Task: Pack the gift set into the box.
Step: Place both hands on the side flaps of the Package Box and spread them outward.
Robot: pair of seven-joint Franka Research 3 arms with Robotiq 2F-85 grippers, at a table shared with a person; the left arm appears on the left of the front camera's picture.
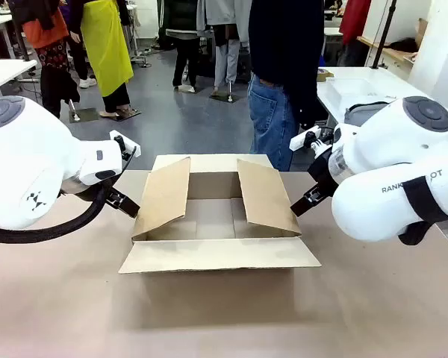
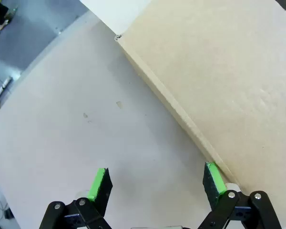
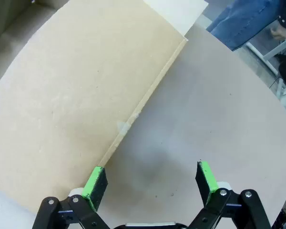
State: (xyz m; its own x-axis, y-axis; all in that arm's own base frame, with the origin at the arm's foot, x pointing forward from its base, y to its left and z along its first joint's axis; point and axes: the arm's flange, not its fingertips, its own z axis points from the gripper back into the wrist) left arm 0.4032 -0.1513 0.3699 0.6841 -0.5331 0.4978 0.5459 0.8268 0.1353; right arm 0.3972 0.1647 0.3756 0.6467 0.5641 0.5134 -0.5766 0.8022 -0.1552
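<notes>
The left hand (image 2: 155,183), spread and empty, sat against the left flap (image 1: 164,195). The box (image 1: 216,255) stood open on the desk (image 1: 209,321), and the right hand (image 3: 150,183), equally spread, flanked the right flap (image 1: 265,195). The step was likely clearing the opening, and next both inward-leaning flaps needed folding outward.

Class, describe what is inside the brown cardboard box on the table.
In the box, between its two inward-leaning side flaps, bare cardboard floor and the far inner wall show, with nothing lying there. The floor beneath each flap and the near inner wall are hidden.
</notes>
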